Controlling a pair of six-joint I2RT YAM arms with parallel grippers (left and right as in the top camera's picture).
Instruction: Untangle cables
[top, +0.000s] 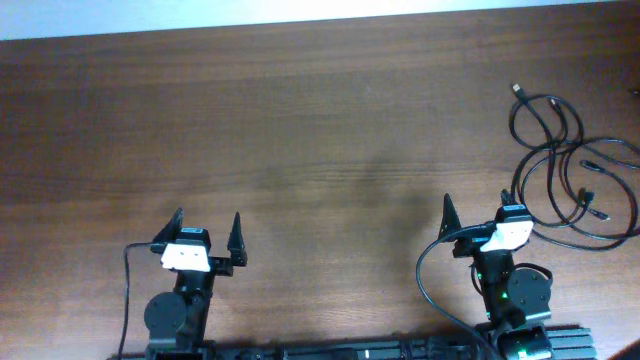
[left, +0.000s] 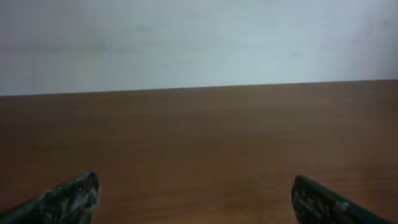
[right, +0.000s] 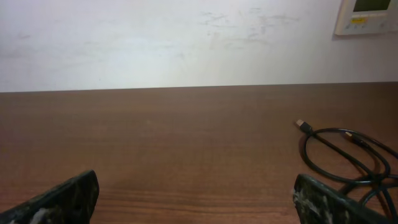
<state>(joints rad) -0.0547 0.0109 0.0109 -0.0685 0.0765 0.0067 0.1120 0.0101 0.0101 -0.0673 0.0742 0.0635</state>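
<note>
A tangle of thin black cables (top: 572, 170) lies on the brown table at the far right, with loops overlapping and small plugs at the ends. Part of it shows at the right of the right wrist view (right: 348, 155), one plug pointing left. My right gripper (top: 476, 212) is open and empty, just left of and nearer than the cables; its fingertips frame bare wood (right: 196, 196). My left gripper (top: 208, 227) is open and empty at the near left, far from the cables, over bare table (left: 194, 196).
The wooden table (top: 300, 130) stretches wide between the arms and the far edge. A white wall stands behind it, with a small wall panel (right: 370, 15) at the upper right. The arms' own black wires run by their bases.
</note>
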